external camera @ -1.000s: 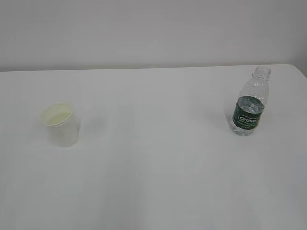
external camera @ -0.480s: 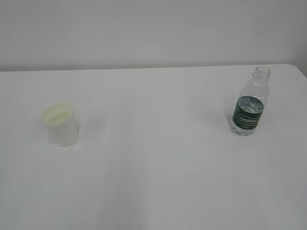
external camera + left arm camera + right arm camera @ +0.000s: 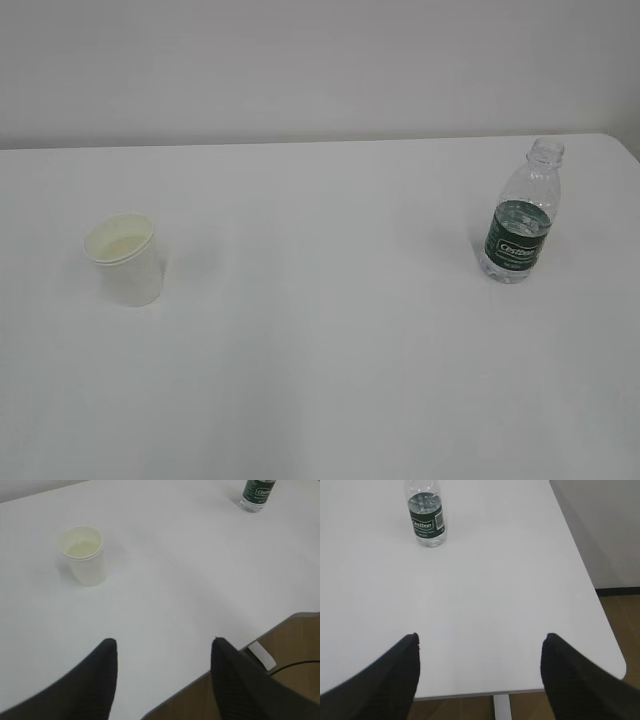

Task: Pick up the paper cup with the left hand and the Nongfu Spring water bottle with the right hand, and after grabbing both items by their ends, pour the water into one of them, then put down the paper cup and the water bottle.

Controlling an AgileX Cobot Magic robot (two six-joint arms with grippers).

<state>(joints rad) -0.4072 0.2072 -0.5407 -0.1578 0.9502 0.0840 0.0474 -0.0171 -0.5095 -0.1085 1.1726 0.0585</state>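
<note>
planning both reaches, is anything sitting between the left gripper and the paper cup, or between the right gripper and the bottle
Nothing visible. In the left wrist view only bare white table lies between the open left gripper and the paper cup. In the right wrist view the same holds between the open right gripper and the water bottle.

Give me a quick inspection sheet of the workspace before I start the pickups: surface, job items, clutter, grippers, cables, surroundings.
Surface: white table, bare between the items, no spills seen.
Paper cup: upright on the left side, untouched, inside pale yellowish.
Water bottle: upright on the right side, no cap, green label, some water inside, untouched.
Clutter: nothing seen.
Left gripper: open, holding nothing, over the table's near edge, well short of the cup.
Right gripper: open, holding nothing, short of the bottle.
Cables: one thin black cable beyond the table edge in the left wrist view.
Surroundings: plain pale wall behind; brown floor off the table's right edge.
</note>
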